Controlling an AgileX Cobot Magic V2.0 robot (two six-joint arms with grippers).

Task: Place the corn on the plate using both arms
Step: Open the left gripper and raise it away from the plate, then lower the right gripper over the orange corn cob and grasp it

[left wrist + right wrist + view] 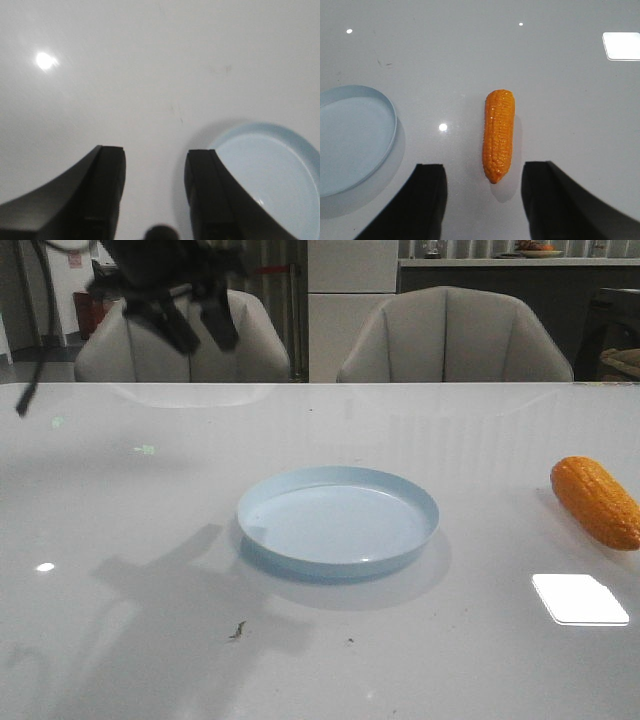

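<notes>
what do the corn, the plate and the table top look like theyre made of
Corn: probably plastic; uniform orange, molded kernel rows with a slight sheen.
Plate: looks like plastic or melamine; plain pale blue, smooth, soft highlights on its rim.
Table top: glossy white, maybe glass or lacquer; it mirrors ceiling lights and chair backs.

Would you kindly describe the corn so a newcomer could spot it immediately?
Start at the pale blue plate in the middle of the white table. Look toward the table's right edge: the corn lies there, apart from the plate. It is the only orange, bumpy thing present.
</notes>
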